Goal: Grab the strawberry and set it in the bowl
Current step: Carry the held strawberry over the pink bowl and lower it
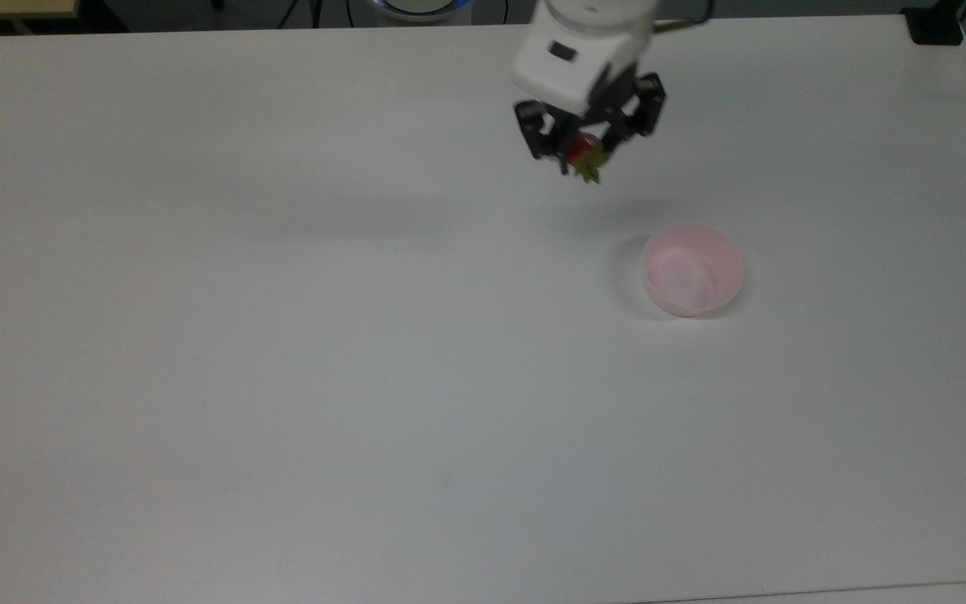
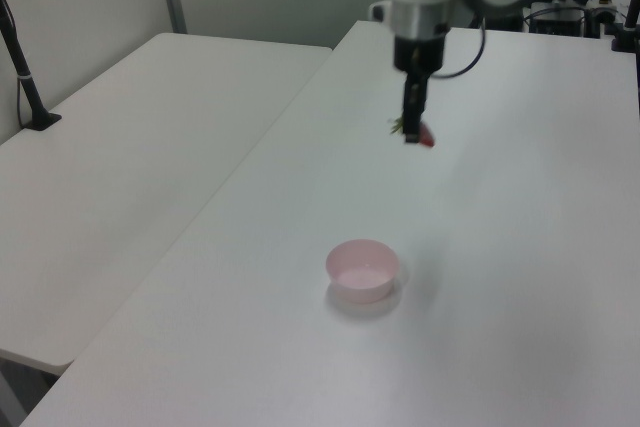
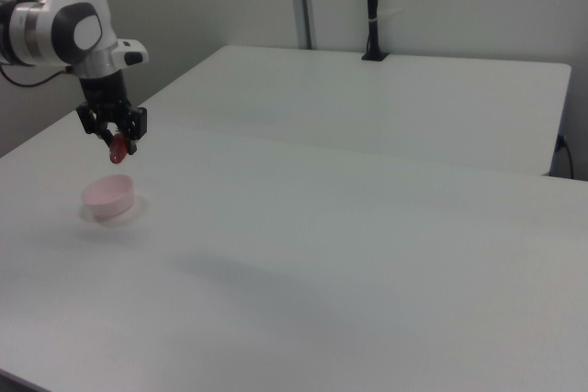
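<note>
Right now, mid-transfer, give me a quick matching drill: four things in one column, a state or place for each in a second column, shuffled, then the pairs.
Column one:
1. strawberry
2. bowl
3. gripper
4. table

Column two:
A. sits on the table with nothing inside
B. white surface under everything
C. held in the air, green cap pointing toward the top view's bottom
D. shut on the berry, above the table, not yet over the bowl

Pairs: 1-C, 2-A, 3-D, 4-B
</note>
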